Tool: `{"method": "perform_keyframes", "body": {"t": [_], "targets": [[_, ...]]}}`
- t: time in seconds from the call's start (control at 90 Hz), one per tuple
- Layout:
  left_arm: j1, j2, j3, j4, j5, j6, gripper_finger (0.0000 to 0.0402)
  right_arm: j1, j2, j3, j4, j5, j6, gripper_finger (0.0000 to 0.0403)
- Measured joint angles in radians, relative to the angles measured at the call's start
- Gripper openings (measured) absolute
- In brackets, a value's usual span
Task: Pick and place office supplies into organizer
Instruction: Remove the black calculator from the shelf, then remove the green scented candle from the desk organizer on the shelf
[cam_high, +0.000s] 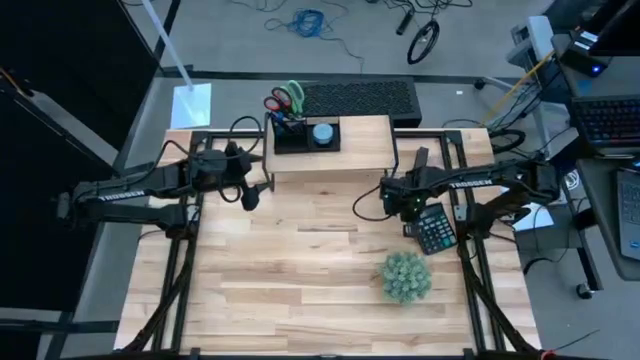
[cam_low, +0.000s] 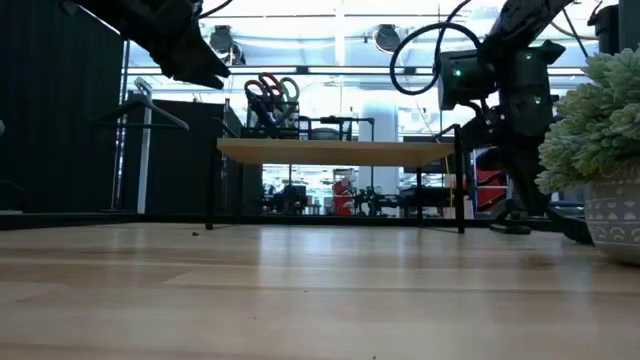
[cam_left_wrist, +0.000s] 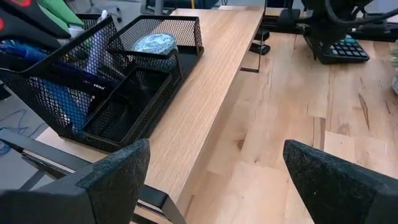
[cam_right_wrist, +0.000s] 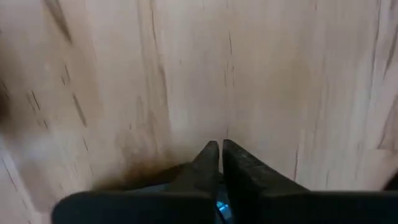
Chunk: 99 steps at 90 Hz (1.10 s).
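Note:
The black mesh organizer (cam_high: 305, 134) stands on a light wooden riser (cam_high: 360, 150) at the table's far side. Red-handled and green-handled scissors (cam_high: 285, 98) stick up out of its pen cup, beside blue pens (cam_left_wrist: 59, 93). A round blue-grey item (cam_left_wrist: 154, 43) lies in one compartment. My left gripper (cam_left_wrist: 214, 152) is open and hangs in the air just off the riser's near left corner (cam_high: 252, 195), touching nothing. My right gripper (cam_right_wrist: 221, 149) is shut and points down at bare tabletop, right of centre (cam_high: 392, 203).
A black calculator (cam_high: 435, 228) lies just right of my right gripper. A fuzzy green ball plant (cam_high: 405, 277) in a pot stands nearer the front right. The wooden table (cam_high: 290, 270) shows bare planks at centre and near left.

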Motion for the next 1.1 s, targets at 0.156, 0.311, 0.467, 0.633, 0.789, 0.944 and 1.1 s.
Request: {"method": "perform_keyframes", "body": {"t": [0.156, 0.311, 0.467, 0.633, 0.789, 0.944, 1.1], "targets": [[0.000, 0.000, 0.000, 0.000, 0.000, 0.000, 0.0356, -0.006, -0.001, 0.000, -0.041, 0.042, 0.021, 0.0007], [0.000, 0.000, 0.000, 0.000, 0.000, 0.000, 0.0356, -0.012, -0.001, -0.001, -0.078, 0.042, 0.031, 0.0001], [0.000, 0.000, 0.000, 0.000, 0.000, 0.000, 0.0356, -0.014, -0.001, -0.001, -0.056, 0.062, 0.048, 0.0001], [0.000, 0.000, 0.000, 0.000, 0.000, 0.000, 0.0356, -0.032, -0.002, 0.016, -0.074, 0.062, 0.116, 0.0001], [0.000, 0.000, 0.000, 0.000, 0.000, 0.001, 0.0356, -0.054, -0.037, 0.095, -0.091, 0.062, 0.161, 0.0000], [0.000, 0.000, 0.000, -0.001, 0.000, 0.000, 0.0356, -0.143, -0.127, 0.125, -0.092, 0.136, 0.207, 0.0000], [0.000, 0.000, 0.000, -0.001, 0.000, 0.000, 0.0356, -0.237, -0.232, 0.105, -0.094, 0.148, 0.173, 0.0000]]}}
